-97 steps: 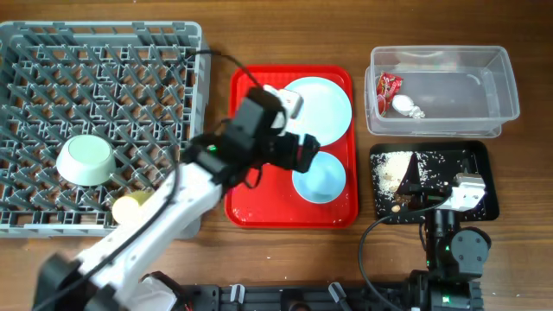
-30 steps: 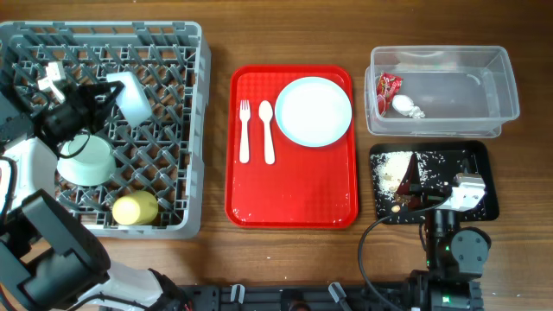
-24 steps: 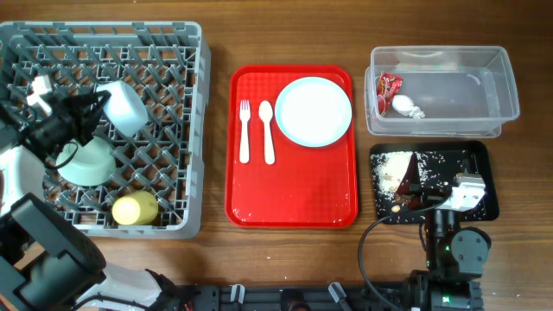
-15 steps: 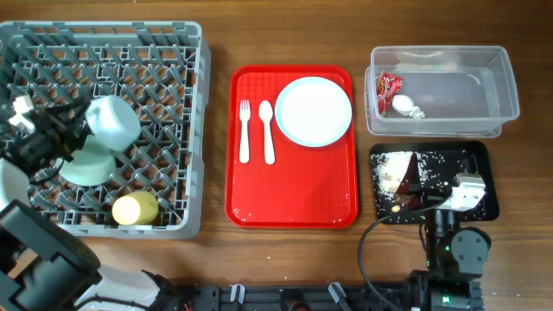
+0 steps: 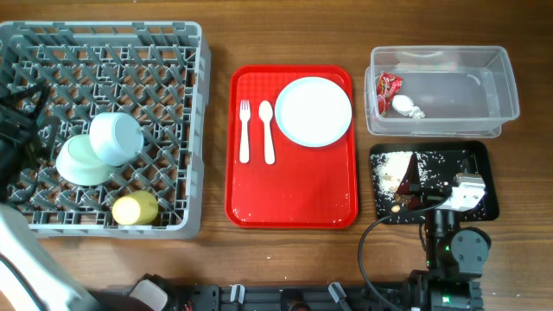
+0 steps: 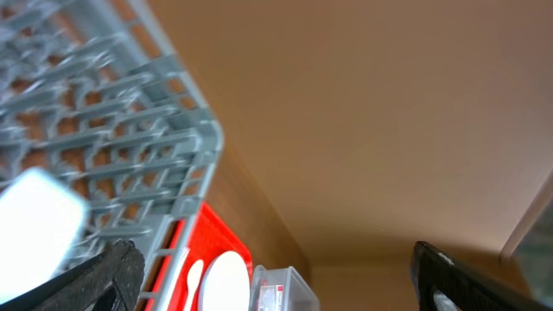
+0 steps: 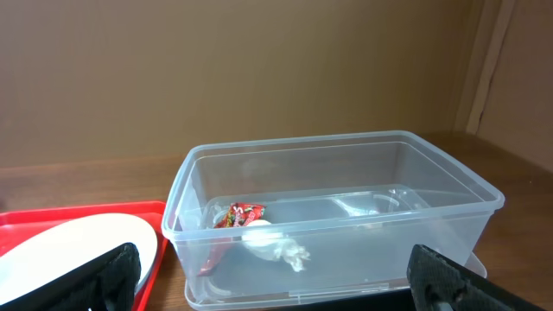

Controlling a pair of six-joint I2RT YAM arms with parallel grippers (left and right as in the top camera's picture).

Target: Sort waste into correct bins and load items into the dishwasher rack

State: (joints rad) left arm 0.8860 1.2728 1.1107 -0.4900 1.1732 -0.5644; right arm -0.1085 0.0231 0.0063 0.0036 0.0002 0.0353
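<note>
The light blue bowl (image 5: 117, 137) lies in the grey dishwasher rack (image 5: 164, 52), leaning on the pale green bowl (image 5: 79, 162). The yellow-green cup (image 5: 134, 208) lies near the rack's front edge. My left gripper (image 5: 21, 117) is open and empty at the rack's left edge, apart from the bowls; its wrist view (image 6: 276, 285) shows the blue bowl blurred (image 6: 39, 226). The white plate (image 5: 313, 111), fork (image 5: 244, 130) and spoon (image 5: 267, 130) lie on the red tray (image 5: 294, 194). My right gripper (image 5: 413, 192) is open and empty over the black tray (image 5: 479, 155), facing the clear tub (image 7: 346, 216).
The clear tub (image 5: 467, 91) holds the red wrapper (image 5: 388, 89) and the white scrap (image 5: 407, 106). Crumbly leftovers (image 5: 396, 168) lie in the black tray. Bare wood shows between rack, red tray and bins.
My left gripper carried the light blue bowl from the red tray to the rack, let it go against the green bowl, and drew back to the left. The right arm has not moved.
</note>
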